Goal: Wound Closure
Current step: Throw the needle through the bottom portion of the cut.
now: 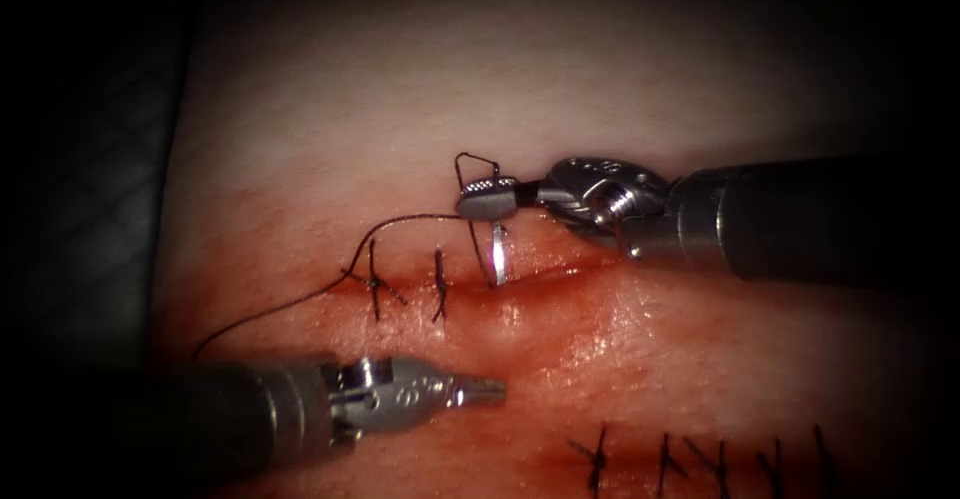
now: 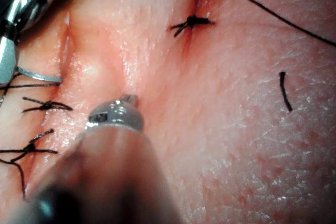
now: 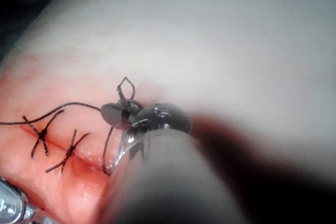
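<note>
At frame centre, the right end effector point(image 1: 487, 199) grips the needle point(image 1: 497, 256) near its tail, its tip in the cut point(image 1: 560, 277). The left end effector point(image 1: 480, 392), lower left, is closed and empty.

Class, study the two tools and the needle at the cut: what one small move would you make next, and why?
Probably rotate the right tool a little further: its shut jaws hold the needle near its tail, and the tip is already in the tissue at the cut. The left tool holds nothing, jaws shut.
</note>
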Robot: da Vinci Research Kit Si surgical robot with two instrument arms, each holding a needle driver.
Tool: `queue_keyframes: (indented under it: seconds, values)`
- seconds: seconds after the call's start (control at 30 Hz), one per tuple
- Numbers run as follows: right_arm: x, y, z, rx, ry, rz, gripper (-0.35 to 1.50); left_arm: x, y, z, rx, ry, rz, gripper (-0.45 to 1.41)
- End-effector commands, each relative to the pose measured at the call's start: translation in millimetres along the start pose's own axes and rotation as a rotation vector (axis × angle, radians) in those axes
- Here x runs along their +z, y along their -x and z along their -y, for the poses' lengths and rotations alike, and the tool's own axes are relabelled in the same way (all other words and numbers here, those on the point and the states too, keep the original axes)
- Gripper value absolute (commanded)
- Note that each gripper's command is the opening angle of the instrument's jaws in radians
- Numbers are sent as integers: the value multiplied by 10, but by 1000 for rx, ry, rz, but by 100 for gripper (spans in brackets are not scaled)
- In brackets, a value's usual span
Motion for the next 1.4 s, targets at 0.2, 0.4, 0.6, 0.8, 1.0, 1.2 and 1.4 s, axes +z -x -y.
queue_keyframes:
  seconds: [0.2,0.4,0.6,0.8,1.0,1.2,1.4]
  values:
    - [9,7,7,341,-41,88,-35,10,-2,1,-3,-2,-1,-37]
    - [14,23,28,476,-114,131,-35,12,-3,3,-4,-3,-1,-37]
    - [16,38,44,581,-187,131,-35,12,-4,2,-4,-3,-1,-37]
    - [21,64,30,790,-151,160,-35,11,-3,2,-4,-3,-1,-37]
    - [10,64,17,765,-57,161,-35,11,-4,1,-4,-3,0,-37]
    - [5,68,15,732,-25,154,-35,12,-4,1,-5,-4,0,-38]
    - [7,56,23,352,-130,54,4,11,-5,-1,-5,-4,0,-38]
